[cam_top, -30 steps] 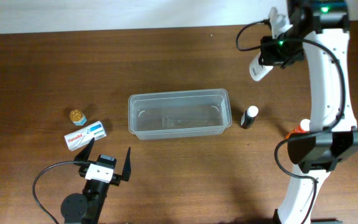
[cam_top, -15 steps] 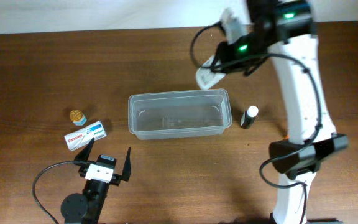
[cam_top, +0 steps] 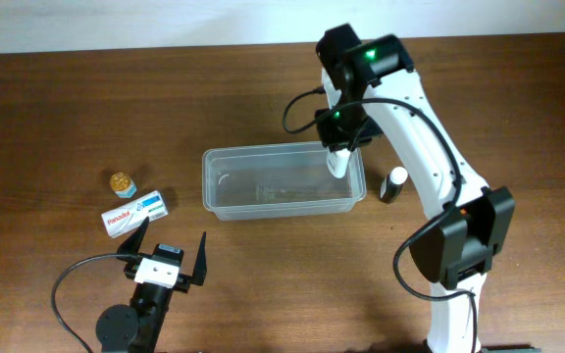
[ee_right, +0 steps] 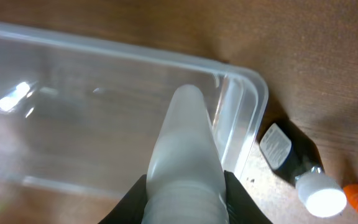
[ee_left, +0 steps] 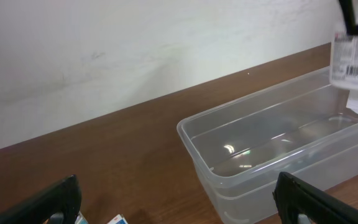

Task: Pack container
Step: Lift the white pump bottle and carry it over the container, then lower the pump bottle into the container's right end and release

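- Step in hand: we read this as the placing of one item. The right gripper (cam_top: 339, 149) carries a white bottle (ee_right: 185, 155) nose-down over the right end of the container (cam_top: 282, 182).
- Jaws, right: closed on the white bottle, with a dark finger showing on either side of its body in the right wrist view.
- Jaws, left: the left gripper (cam_top: 173, 240) rests near the front edge of the table (cam_top: 67, 108), spread wide and holding nothing.
- Container: it lies mid-table, long side across, with nothing yet inside. We cannot tell whether the bottle's tip has passed below the rim.
- Next move, in our judgement: lower the bottle clear of the right end wall, then release it so that it settles on the floor of the container.
- Still outside: a black bottle (cam_top: 393, 183) just beside the right end, and a box (cam_top: 135, 213) and a small jar (cam_top: 121, 182) well to the left.
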`<state>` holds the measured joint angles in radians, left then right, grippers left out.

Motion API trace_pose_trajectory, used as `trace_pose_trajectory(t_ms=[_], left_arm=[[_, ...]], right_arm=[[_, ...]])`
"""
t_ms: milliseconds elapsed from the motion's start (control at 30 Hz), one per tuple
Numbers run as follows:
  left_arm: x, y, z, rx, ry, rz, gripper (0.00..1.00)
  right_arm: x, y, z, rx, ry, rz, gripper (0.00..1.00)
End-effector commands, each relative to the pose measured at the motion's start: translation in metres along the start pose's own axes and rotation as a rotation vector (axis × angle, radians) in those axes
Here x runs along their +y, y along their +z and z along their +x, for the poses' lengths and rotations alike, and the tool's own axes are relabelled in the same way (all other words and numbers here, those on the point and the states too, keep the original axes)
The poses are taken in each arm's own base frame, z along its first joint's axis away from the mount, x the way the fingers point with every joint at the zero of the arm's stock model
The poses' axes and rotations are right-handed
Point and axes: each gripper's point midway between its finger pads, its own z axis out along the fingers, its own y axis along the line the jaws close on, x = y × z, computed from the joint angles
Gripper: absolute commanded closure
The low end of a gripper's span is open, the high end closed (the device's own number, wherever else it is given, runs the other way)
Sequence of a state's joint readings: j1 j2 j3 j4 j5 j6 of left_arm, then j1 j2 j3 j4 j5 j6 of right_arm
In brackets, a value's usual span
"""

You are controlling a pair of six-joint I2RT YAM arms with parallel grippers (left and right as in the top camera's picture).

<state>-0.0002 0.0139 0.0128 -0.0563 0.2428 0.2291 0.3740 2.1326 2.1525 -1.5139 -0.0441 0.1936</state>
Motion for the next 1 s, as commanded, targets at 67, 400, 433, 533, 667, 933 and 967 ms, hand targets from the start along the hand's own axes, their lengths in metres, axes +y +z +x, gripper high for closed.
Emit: trace_pose_trajectory(t_ms=[67, 400, 433, 533, 667, 933, 967], left_arm=[[0.001, 0.000, 0.002, 0.003, 0.011, -0.006, 0.01], [0.001, 0.000, 0.002, 0.003, 0.011, -0.005, 0.01], [0.001, 0.000, 0.002, 0.003, 0.011, -0.006, 0.01], [0.001, 0.000, 0.002, 0.003, 0.011, -0.006, 0.01], [0.001, 0.000, 0.002, 0.003, 0.011, -0.005, 0.01], [0.001, 0.000, 0.002, 0.003, 0.011, -0.006, 0.01], [0.001, 0.000, 0.002, 0.003, 0.011, -0.006, 0.01]], right_arm=[[-0.008, 0.014, -0.001, -0.026, 0.072, 0.055, 0.84], [-0.016, 0.027, -0.011, -0.067, 0.124, 0.098, 0.86], [-0.016, 0.027, -0.011, -0.066, 0.124, 0.098, 0.86], [-0.014, 0.029, -0.009, -0.060, 0.119, 0.099, 0.86], [-0.010, 0.034, -0.006, -0.049, 0.115, 0.101, 0.86], [-0.010, 0.047, -0.003, -0.038, 0.111, 0.104, 0.86], [-0.010, 0.048, -0.003, -0.040, 0.111, 0.104, 0.86]])
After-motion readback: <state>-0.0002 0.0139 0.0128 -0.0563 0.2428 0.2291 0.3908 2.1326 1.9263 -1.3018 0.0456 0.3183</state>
